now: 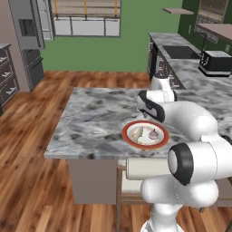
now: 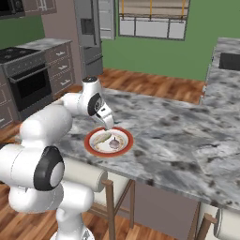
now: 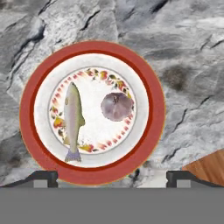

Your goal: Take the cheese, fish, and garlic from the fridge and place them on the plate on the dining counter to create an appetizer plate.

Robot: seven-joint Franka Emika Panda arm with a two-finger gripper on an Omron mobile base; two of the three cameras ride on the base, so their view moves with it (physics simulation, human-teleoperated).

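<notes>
The white plate with a red-orange rim sits near the front edge of the marble dining counter. On it lie the slender fish and, beside it, the pale garlic bulb. My gripper hangs just above the plate, open, with nothing between its fingers. The cheese is out of view. The grey fridge stands far back across the room.
A cushioned stool is tucked under the counter's front edge, below the plate. A dark oven stands at the left wall. A second marble counter with a toaster runs along the right. Wooden floor surrounds the island.
</notes>
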